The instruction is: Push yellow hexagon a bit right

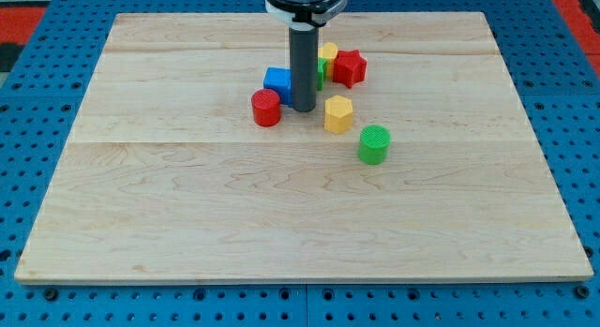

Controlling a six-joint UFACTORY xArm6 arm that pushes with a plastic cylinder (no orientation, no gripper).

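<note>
Spreading widest and nearest the view's bottom, the tabletop (187, 215) is carrying all the blocks in its upper middle. No gripper is fitted, so nothing is being held; my tip (303, 108) is resting between the blue block (277, 81) and the yellow hexagon (338, 113), just left of the hexagon. That hexagon looks small, rigid and light, likely sliding easily on smooth wood; pushing squarely on its left face should avoid spinning it. The green cylinder (373, 143) is waiting close on its lower right.
</note>
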